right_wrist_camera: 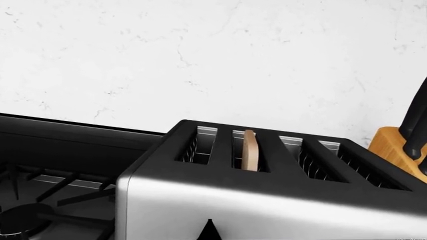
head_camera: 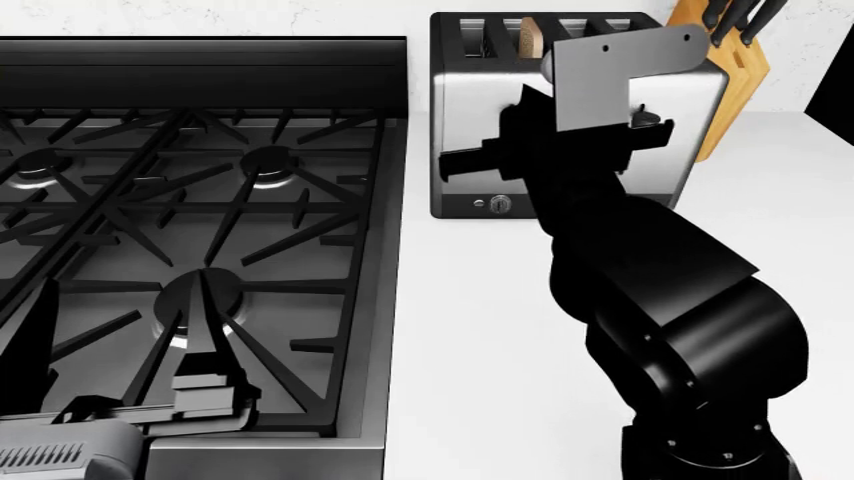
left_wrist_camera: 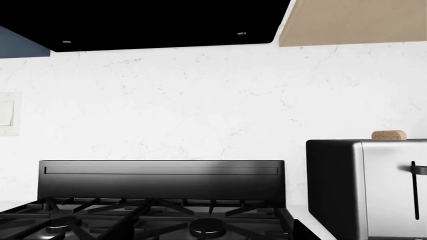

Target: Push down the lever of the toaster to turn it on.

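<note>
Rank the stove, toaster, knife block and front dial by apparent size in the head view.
1. Stove, largest by far.
2. Toaster, partly hidden by the right arm.
3. Knife block, only a strip showing, so its rank is unsure.
4. Front dial, smallest.

Right arm [head_camera: 627, 200] blocking most of the toaster [head_camera: 467, 120] front, right-hand lever track hidden. Right gripper jaws visible in front of the toaster. Knife block [right_wrist_camera: 400, 150] cropped at the frame edge.
</note>
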Motion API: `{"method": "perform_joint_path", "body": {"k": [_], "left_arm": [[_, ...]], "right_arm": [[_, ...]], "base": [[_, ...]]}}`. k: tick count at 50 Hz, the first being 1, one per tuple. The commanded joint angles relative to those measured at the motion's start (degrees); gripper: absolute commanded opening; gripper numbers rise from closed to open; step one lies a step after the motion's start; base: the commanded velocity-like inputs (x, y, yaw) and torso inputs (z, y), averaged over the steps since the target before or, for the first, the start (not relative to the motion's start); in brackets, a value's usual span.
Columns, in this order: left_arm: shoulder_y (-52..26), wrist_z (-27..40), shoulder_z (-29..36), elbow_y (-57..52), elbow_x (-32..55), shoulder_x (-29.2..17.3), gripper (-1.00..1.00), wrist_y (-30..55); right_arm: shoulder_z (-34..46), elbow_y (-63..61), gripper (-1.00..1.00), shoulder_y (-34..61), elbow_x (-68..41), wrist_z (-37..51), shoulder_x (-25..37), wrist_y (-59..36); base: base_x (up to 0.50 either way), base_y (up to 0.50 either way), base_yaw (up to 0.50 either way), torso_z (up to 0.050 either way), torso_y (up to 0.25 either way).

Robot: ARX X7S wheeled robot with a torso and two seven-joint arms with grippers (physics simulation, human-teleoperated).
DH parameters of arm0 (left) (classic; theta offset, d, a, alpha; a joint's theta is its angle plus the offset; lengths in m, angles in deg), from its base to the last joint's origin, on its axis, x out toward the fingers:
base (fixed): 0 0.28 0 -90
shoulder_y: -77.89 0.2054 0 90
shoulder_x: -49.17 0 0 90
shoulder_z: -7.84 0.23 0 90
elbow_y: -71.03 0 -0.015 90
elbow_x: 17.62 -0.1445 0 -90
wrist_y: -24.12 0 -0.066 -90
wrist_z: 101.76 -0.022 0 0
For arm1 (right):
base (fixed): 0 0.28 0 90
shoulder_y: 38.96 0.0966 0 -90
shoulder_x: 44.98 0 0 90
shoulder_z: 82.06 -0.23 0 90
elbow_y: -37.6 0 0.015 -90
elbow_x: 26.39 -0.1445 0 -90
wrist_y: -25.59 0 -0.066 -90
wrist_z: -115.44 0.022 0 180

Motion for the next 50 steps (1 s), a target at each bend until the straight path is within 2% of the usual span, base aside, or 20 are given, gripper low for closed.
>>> {"method": "perform_joint_path", "body": {"k": [1,50], "left_arm": [[0.2,0.0,0.0,0.2,-0.1,-0.1,1.00,-0.4],[0.2,0.4,0.3,0.6,0.0,-0.4,1.00,-1.0]], "right_arm": [[0.2,3.3,-1.00,0.1,0.2,0.3,-0.4,2.6],[1.7,11.1,-1.00,-0.4,-1.5,-0.4,1.0,6.9]], "base": [[0.00,0.00,0.00,0.000,0.000],[0.00,0.00,0.00,0.000,0.000]]}}
